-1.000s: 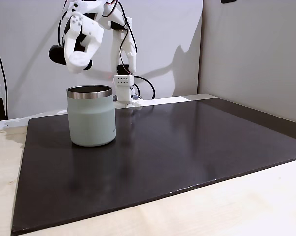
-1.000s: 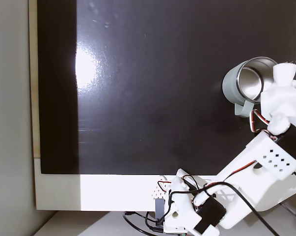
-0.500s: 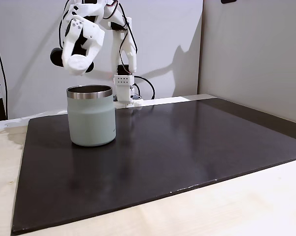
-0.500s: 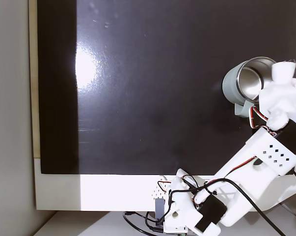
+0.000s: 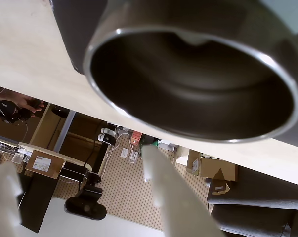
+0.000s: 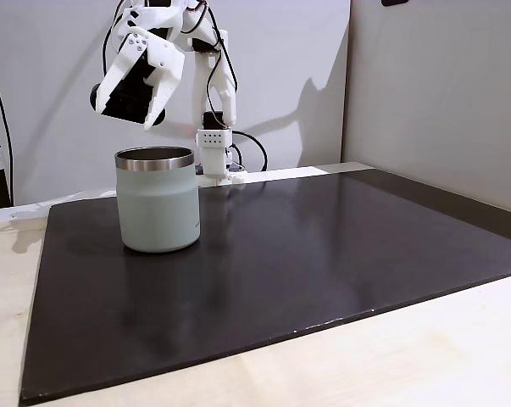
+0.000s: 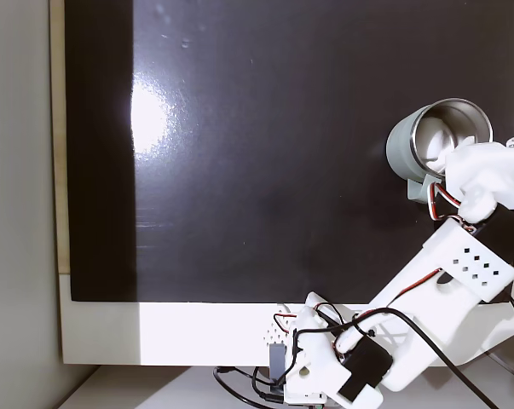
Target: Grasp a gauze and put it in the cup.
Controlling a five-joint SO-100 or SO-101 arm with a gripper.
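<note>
The pincer (image 6: 135, 112) hangs right above the cup (image 6: 158, 203), fingers spread with nothing between them. A white lump sits inside the cup in the top-down fixed view, looks like the gauze (image 7: 438, 146), so I'd say it's dropped in.

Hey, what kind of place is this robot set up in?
Probably an office or hobby lab: wrist view shows cardboard boxes and a power strip on wood flooring; the arm's base is mounted beside a black mat.
</note>
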